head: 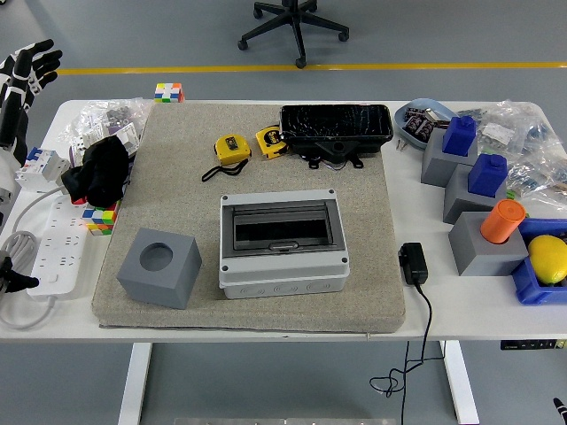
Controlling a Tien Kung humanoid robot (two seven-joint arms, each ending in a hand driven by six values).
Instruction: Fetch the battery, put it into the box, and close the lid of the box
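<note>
Battery: the black rectangular battery [336, 127] is lying flat, long axis left-right.
Box: the grey plastic box [283, 242] is sitting lid-closed.
Left hand: the left hand [25, 71] is hovering with fingers spread, empty.

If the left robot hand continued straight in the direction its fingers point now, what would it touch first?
Probably nothing. The left robot hand is raised at the picture's left edge with fingers spread, pointing up and away past the table's far left corner. Only bare floor shows along that line, though depth is hard to judge.

grey box [283, 243] with a dark lid on a beige mat [177, 168] (two yellow tape measures [231, 148]).
</note>
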